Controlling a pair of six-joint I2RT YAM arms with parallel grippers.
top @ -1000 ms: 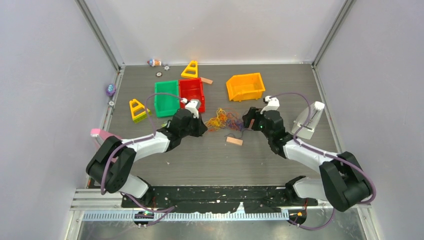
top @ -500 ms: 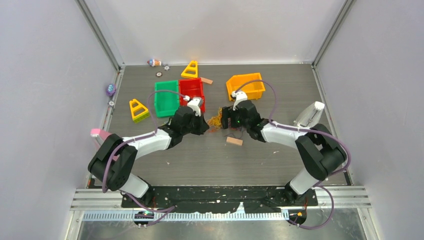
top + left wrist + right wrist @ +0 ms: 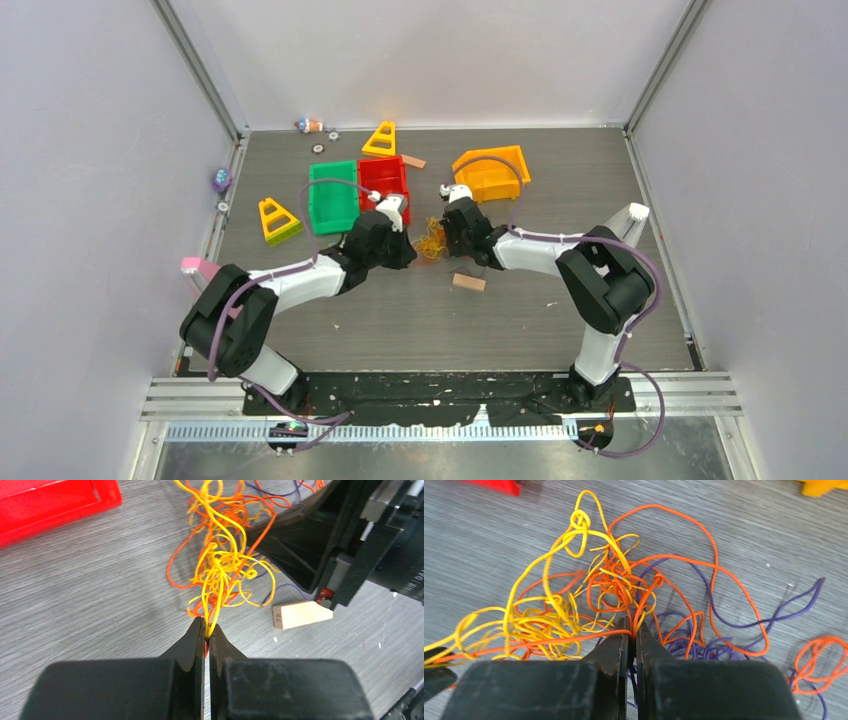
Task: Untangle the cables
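Observation:
The cables [image 3: 432, 242] lie as a tangled clump of thin orange, yellow and purple strands mid-table, between my two grippers. In the left wrist view my left gripper [image 3: 207, 630] is shut on yellow and orange strands of the cables [image 3: 220, 560], which stretch away from its tips. In the right wrist view my right gripper [image 3: 632, 632] is shut on orange strands at the middle of the cables [image 3: 619, 587]; purple loops [image 3: 724, 625] spread to its right. From above, the left gripper [image 3: 410, 258] and right gripper [image 3: 447, 243] sit on either side of the clump.
A small wooden block [image 3: 468, 282] lies just in front of the clump, the same block [image 3: 300, 615] in the left wrist view. Green bin [image 3: 333, 196], red bin [image 3: 384, 178] and orange bin [image 3: 490, 172] stand behind. Yellow triangles [image 3: 277, 219] and small bits sit at the back left.
My right arm swung left to the clump, and its gripper closed on orange strands. The left gripper kept its hold and barely moved.

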